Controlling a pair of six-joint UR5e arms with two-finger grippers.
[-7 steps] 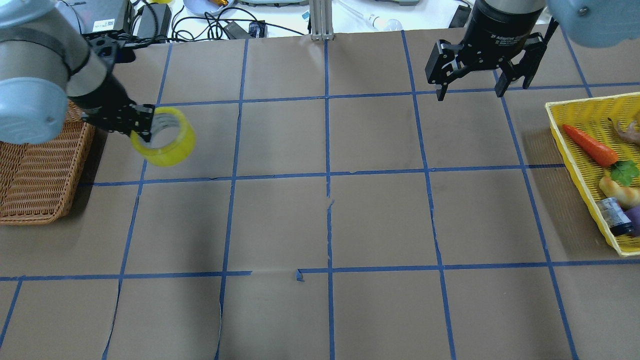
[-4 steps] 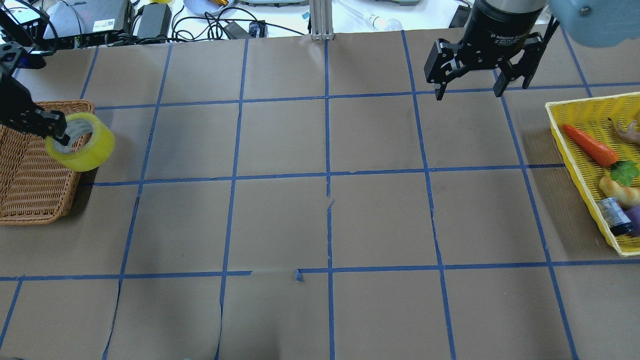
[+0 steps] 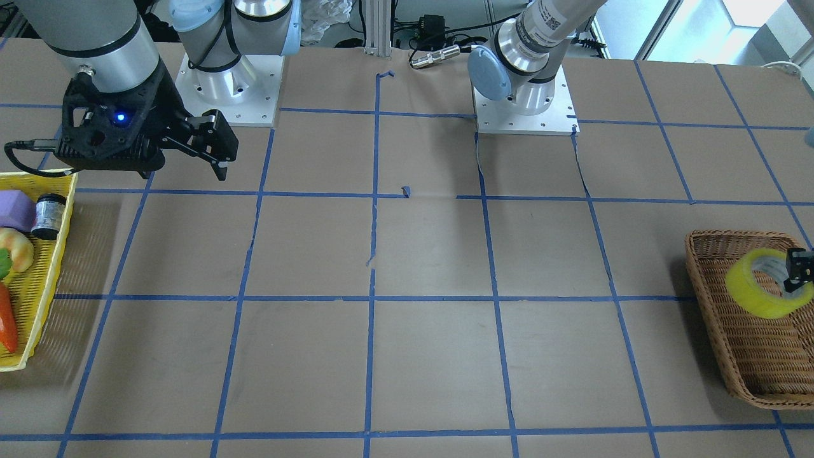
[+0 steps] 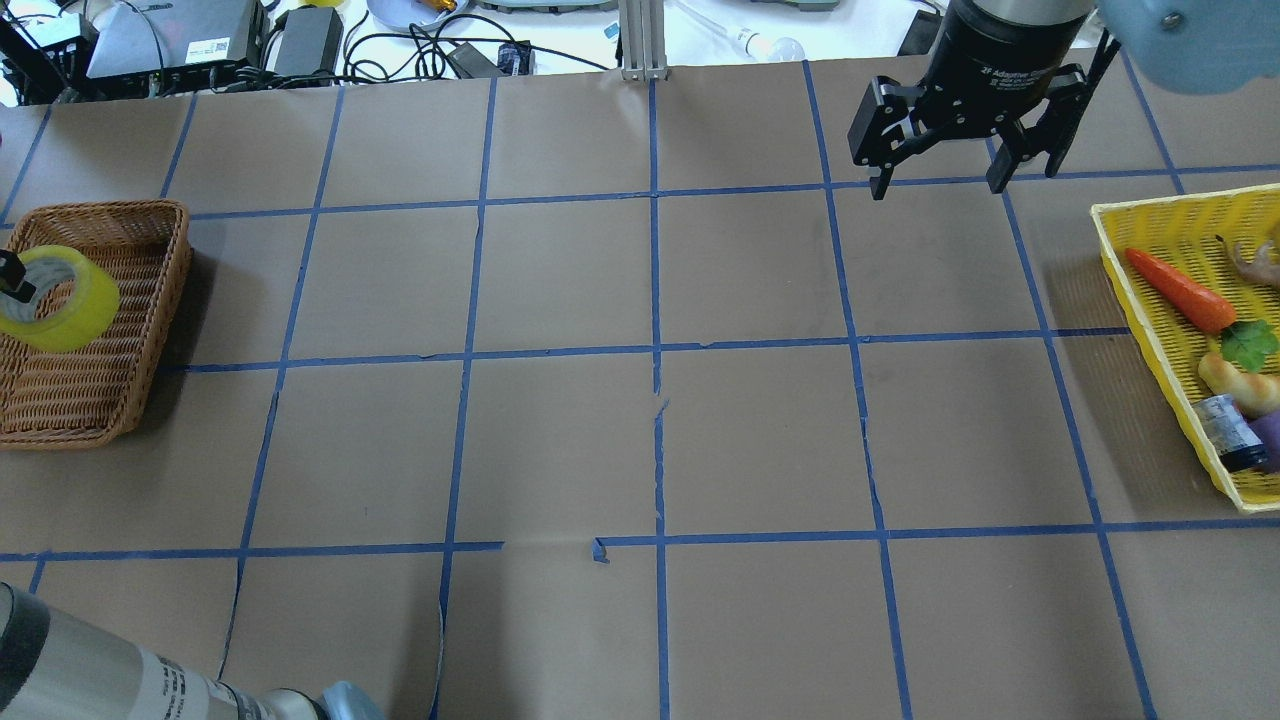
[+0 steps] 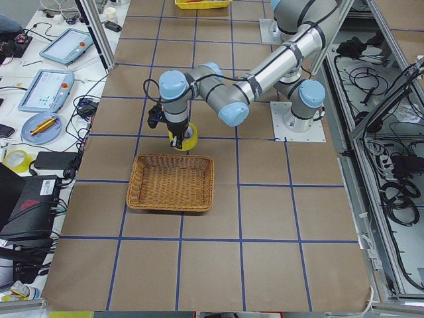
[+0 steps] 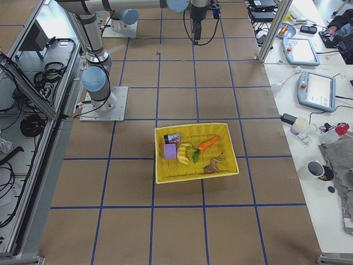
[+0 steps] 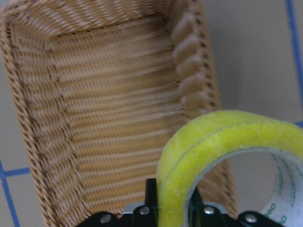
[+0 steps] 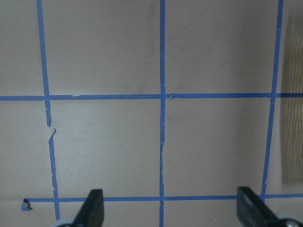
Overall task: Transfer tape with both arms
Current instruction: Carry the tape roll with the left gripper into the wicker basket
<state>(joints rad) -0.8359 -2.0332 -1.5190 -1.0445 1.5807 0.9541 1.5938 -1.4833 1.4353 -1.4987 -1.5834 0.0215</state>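
Observation:
The yellow tape roll hangs tilted over the wicker basket at the table's left end. My left gripper is shut on the roll's wall, mostly cut off by the view's edge. In the left wrist view the tape fills the lower right, clamped between the gripper's fingers, with the basket below. The front-facing view shows the tape over the basket. My right gripper is open and empty, high over the far right of the table; its fingers stand wide apart.
A yellow plastic basket with a carrot, bread, a small bottle and other items sits at the right edge. Cables and electronics lie beyond the table's far edge. Blue tape grid lines cross the brown table cover.
My left gripper has carried the tape leftward, from over the table to over the wicker basket. The right gripper has stayed open and barely moved.

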